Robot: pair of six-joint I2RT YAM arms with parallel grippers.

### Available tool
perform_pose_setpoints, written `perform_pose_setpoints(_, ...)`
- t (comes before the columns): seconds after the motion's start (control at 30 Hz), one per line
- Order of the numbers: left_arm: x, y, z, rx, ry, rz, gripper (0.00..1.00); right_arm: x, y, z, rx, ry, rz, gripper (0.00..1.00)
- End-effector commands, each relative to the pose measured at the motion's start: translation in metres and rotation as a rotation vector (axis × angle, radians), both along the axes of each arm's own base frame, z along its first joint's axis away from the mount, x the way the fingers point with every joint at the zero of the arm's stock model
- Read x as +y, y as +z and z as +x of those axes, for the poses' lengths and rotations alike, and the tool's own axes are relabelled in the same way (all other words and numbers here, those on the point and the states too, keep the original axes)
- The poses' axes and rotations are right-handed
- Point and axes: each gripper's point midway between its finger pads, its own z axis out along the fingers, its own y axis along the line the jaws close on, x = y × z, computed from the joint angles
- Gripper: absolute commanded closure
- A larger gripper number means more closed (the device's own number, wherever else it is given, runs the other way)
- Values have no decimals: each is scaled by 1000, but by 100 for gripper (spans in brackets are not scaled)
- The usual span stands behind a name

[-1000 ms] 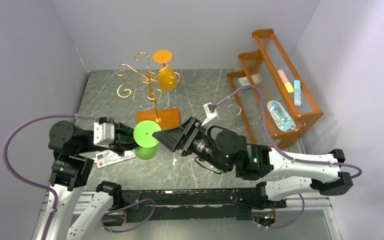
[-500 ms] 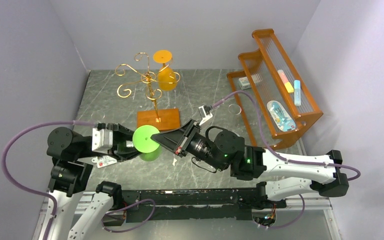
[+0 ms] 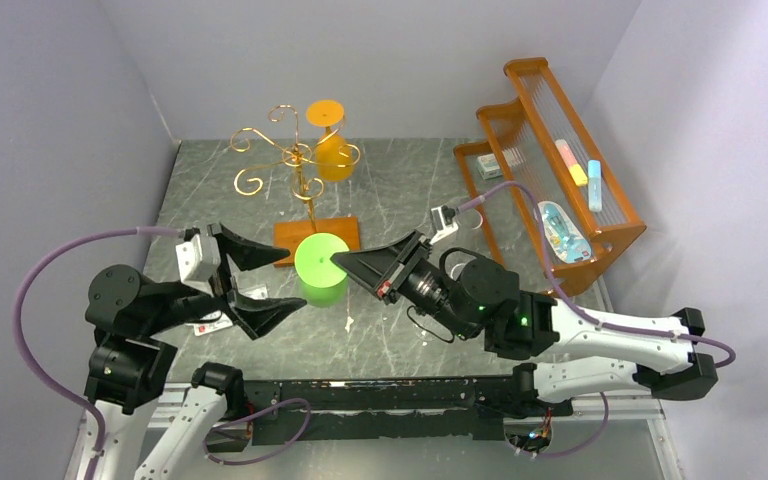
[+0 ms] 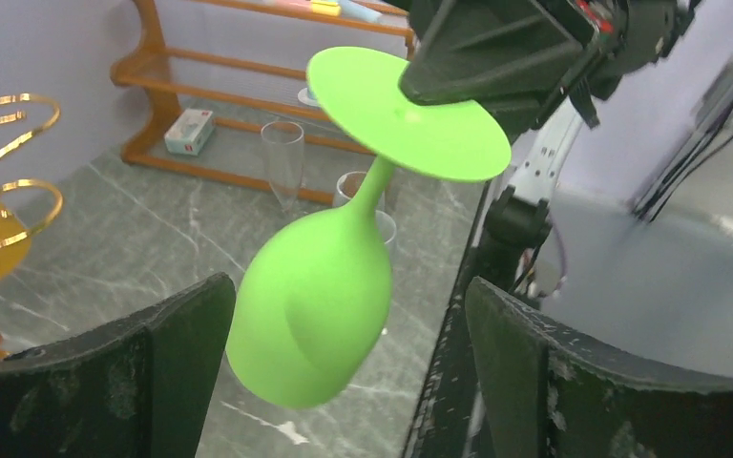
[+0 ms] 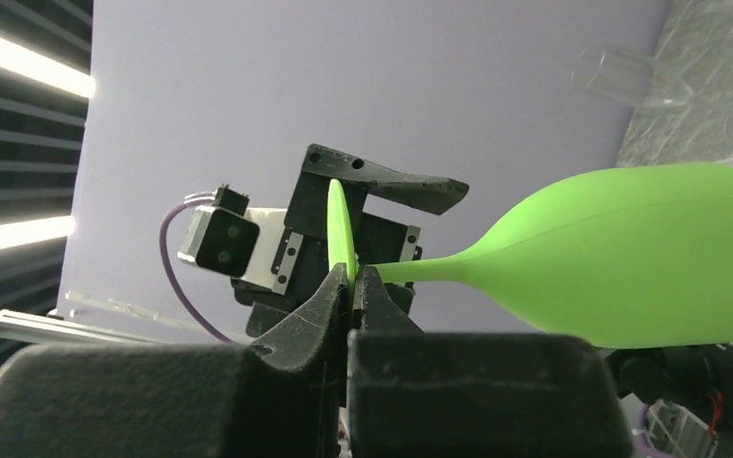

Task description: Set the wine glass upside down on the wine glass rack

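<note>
Right jaws pinch the foot of the wine glass (image 3: 315, 270), bowl down, left jaws spread wide, wine glass rack (image 3: 303, 185) standing just beyond.

Left fingers (image 3: 250, 250) spread wide; right fingers (image 3: 370, 268) pinched shut; both arms angled inward.

Bright even light, soft shadows, sharp

The grey-green marbled table (image 3: 400, 180) carries the wine glass rack (image 3: 306, 188) on its wooden base (image 3: 290, 236) at the far centre-left. An orange slatted shelf (image 3: 550, 160) stands along the right side, with a clear glass (image 4: 282, 157) just beside it. A white card (image 3: 206, 322) lies near left.
</note>
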Motion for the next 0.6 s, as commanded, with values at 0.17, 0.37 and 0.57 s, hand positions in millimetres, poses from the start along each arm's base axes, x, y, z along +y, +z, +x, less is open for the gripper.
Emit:
perform_pose_setpoints(0.17, 22, 43, 10, 430, 263, -348, 3, -27, -9, 19, -38, -133, -75, 100)
perform_pose_setpoints(0.37, 8, 56, -3, 632, 139, -411, 5, -17, -9, 10, -138, -72, -120, 100)
perform_pose_setpoints(0.57, 0, 38, -4, 766, 105, -345, 10, 5, -1, -6, -270, 30, -156, 100)
